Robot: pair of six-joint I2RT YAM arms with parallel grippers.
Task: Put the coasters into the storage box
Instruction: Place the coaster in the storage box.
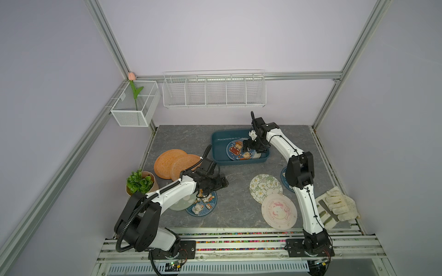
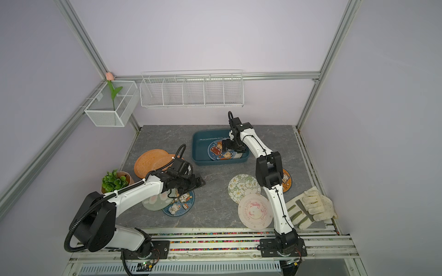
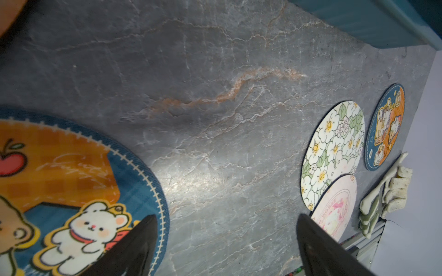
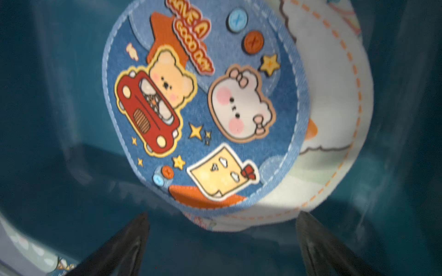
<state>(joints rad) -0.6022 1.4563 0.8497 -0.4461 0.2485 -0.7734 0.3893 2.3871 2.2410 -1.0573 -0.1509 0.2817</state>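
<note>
my right pincer [image 4: 222, 217] hangs inside the storage box [image 1: 218, 145], toward its right end, prongs spread wide with nothing between them. just beyond the tips lies a denim-blue coaster [image 4: 203, 102] printed with a bear in a red car. it rests on top of a cream coaster [image 4: 334, 100] with orange dashed stitching, which peeks out along one side. both top views show that pair in the right half of the box.

my left pincer [image 3: 226, 216] is spread wide too and holds nothing. it hovers low over the grey stone-look table [image 3: 215, 119] at the near left, one prong above the rim of a blue bear coaster [image 1: 203, 205], which overlaps with a pale green coaster [image 2: 155, 203]. further back on the left, two orange coasters [image 1: 167, 162] overlap, next to a potted plant [image 1: 140, 182].

on the near right a floral coaster [image 1: 264, 185] is partly covered by a pink-and-cream coaster [image 1: 278, 210]. a blue-and-orange coaster [image 3: 386, 126] lies just right of the floral one, half hidden behind my right arm in both top views. white work gloves [image 1: 339, 203] lie at the right edge.
</note>
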